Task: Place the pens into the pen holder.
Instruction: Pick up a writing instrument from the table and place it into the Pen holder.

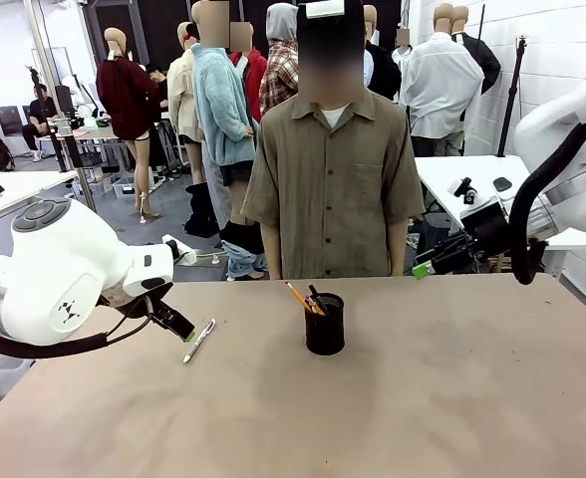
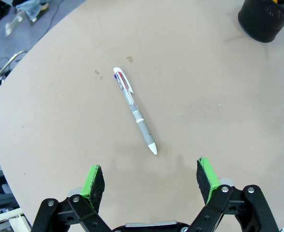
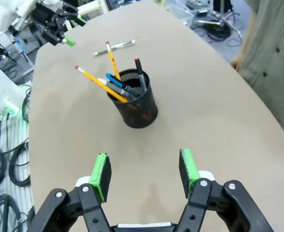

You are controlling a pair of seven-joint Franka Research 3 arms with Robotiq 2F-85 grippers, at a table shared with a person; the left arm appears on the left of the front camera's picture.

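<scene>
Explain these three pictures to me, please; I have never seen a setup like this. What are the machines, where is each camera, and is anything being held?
The machines are a white left arm and right arm at a brown table, with a person standing opposite. The wide picture comes from a fixed camera between the arms. The other two come from cameras on the wrists, looking along each gripper's green-padded fingers. The left gripper is open, close to a white pen lying on the table. The right gripper is open too, facing the black mesh pen holder, which has pencils and pens standing in it. Nothing is held.
</scene>
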